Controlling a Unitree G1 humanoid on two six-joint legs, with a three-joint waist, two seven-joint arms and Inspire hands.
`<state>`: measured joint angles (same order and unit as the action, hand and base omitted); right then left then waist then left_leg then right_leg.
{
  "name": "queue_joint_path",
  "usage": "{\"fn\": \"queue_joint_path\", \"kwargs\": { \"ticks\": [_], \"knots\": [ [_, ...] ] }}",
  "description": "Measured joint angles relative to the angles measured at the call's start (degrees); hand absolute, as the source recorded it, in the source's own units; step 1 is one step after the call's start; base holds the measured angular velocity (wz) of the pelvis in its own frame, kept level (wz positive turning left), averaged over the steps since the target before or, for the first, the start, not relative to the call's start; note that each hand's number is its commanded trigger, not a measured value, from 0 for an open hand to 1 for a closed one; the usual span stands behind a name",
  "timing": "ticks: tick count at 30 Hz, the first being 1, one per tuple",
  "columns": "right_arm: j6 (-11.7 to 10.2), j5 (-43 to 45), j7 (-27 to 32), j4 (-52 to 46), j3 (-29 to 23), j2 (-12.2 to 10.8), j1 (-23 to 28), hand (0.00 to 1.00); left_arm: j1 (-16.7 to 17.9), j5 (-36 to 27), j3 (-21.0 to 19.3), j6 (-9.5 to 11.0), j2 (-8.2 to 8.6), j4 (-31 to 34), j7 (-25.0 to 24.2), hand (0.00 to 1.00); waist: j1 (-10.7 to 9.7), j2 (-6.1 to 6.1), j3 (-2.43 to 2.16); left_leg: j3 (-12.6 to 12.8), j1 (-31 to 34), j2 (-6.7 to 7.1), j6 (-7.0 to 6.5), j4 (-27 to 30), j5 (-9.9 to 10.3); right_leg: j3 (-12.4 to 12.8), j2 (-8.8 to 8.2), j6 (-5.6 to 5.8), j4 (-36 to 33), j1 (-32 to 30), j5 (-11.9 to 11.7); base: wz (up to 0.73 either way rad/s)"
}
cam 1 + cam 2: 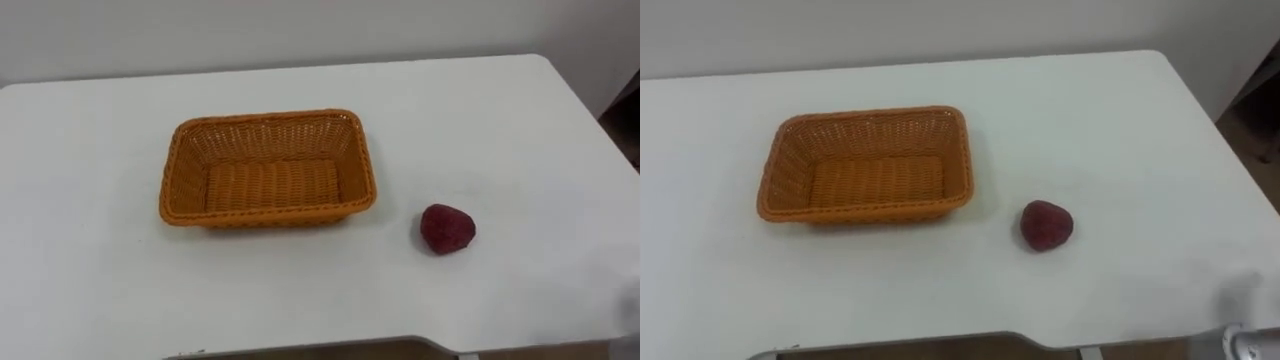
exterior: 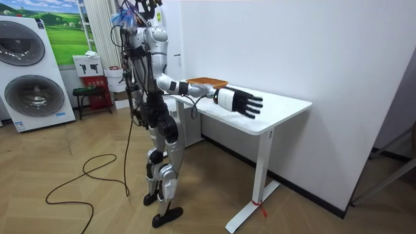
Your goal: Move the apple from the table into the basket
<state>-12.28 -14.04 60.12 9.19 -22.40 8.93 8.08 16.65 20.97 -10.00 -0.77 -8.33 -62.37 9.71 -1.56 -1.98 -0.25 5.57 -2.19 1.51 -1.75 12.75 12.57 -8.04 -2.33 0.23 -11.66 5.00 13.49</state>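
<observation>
A dark red apple lies on the white table, a little to the right of an orange wicker basket and near the front edge. Nothing is inside the basket. In the room view I stand at the table's long side with my right arm stretched out. My right hand hovers open, fingers spread, over the table's near end, beyond the basket. Nothing is in that hand.
The table's right edge drops off well away from the apple, and its front edge runs just below. A white wall stands behind the table. Washing machines and a small stool stand at the room view's left.
</observation>
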Motion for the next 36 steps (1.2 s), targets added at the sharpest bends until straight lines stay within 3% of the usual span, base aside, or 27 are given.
{"fn": "queue_joint_path", "kwargs": {
  "ticks": [4,9,12,16,30,36],
  "knots": [
    [-0.7,11.6,0.3,-4.4,4.1,0.1,-0.1,0.0,0.1,-0.1,1.4,-0.1,-0.1,-0.2,0.1,0.0,1.2,0.07,-0.06,-0.3,0.8,0.0,0.0,0.2,0.0,-0.4,-0.02,-0.01,-0.1,-0.5,0.0,0.05],
    [-0.8,14.9,-4.1,-6.3,10.1,0.8,-0.1,0.0,0.0,-0.1,4.6,-0.1,0.1,0.2,-0.4,0.0,2.4,0.0,-0.14,-0.3,0.8,-0.07,-0.02,0.1,0.0,-0.2,0.02,-0.06,-0.1,-0.7,0.0,0.0],
    [-0.8,16.6,-8.2,-6.3,13.9,0.8,-0.1,0.0,-0.5,-0.1,4.6,0.0,0.01,0.5,-0.8,0.0,2.5,-0.27,0.33,-0.3,0.3,-0.1,-0.02,0.0,0.0,-0.2,0.03,-0.09,0.1,-0.2,-0.1,0.0],
    [-0.8,16.8,-13.8,-6.3,18.8,0.8,0.0,0.0,-1.5,-0.1,5.4,0.1,-0.23,0.5,-0.8,0.0,2.5,-0.38,0.6,-0.3,0.3,-0.1,-0.02,0.0,0.0,-0.3,0.02,-0.08,0.2,-0.1,-0.1,0.0],
    [-0.7,16.8,-22.6,-6.1,26.1,1.1,0.6,0.0,-1.7,-0.8,8.4,0.5,-0.52,0.5,-1.5,0.0,3.3,-0.4,0.42,-0.7,0.3,-0.04,-0.02,0.0,0.0,-0.7,0.0,-0.07,0.3,0.1,-0.1,0.01],
    [-0.7,16.8,-24.8,-6.1,26.4,1.1,1.5,0.0,-1.9,-1.3,8.5,0.8,-0.51,0.2,-1.8,0.0,3.4,0.1,0.26,-0.7,0.0,-0.05,-0.02,0.0,0.0,-0.6,-0.02,-0.08,0.1,0.3,-0.1,0.0]
  ]
}}
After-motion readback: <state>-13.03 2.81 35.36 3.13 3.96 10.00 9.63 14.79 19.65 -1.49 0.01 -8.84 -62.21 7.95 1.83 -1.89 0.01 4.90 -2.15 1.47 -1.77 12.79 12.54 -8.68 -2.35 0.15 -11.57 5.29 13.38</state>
